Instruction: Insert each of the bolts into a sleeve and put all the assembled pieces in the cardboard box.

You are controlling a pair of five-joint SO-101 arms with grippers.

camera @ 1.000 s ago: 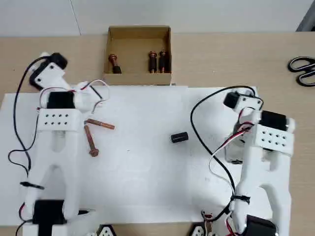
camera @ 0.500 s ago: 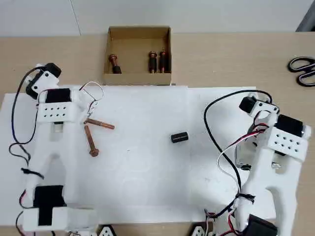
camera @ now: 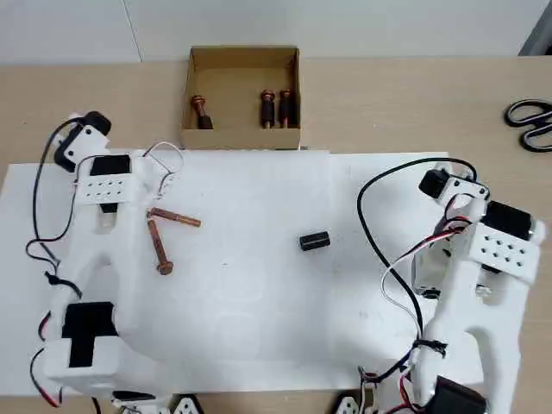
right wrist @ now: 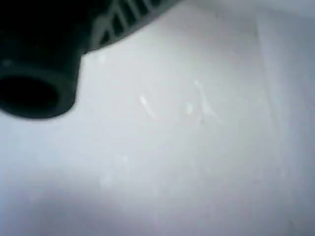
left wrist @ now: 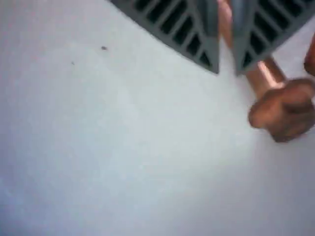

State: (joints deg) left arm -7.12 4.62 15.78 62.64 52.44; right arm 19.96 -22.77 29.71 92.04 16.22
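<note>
Left gripper (left wrist: 226, 70): fingers (left wrist: 189, 29) are nearly pressed together, with a bolt (left wrist: 269, 87) lying beneath them, not held. Its head is seen just past the tips, on the sheet (left wrist: 98, 147). Right gripper (right wrist: 83, 39): a black sleeve (right wrist: 37, 69) is held against the grey finger (right wrist: 123, 17), open end toward the camera, above the sheet.

High view: two bolts are seen near the sheet's left edge, just beside the left arm (camera: 103, 185). These are the far bolt (camera: 175, 218) and the near bolt (camera: 159, 248), ends almost touching. Neither one is pinched. A loose sleeve (camera: 315, 241) is seen mid-sheet, well apart from both arms. The cardboard box (camera: 244, 53) is set on the table (camera: 388, 95) at the sheet's far edge. Three assembled pieces (camera: 268, 109) are in it, one by the left wall and two together right of centre. Scissors (camera: 528, 122) are at the table's right edge.

Versus 0.5 s ago: the left arm is shifted slightly. The right arm (camera: 504, 250), both bolts and the loose sleeve are unchanged in place.
</note>
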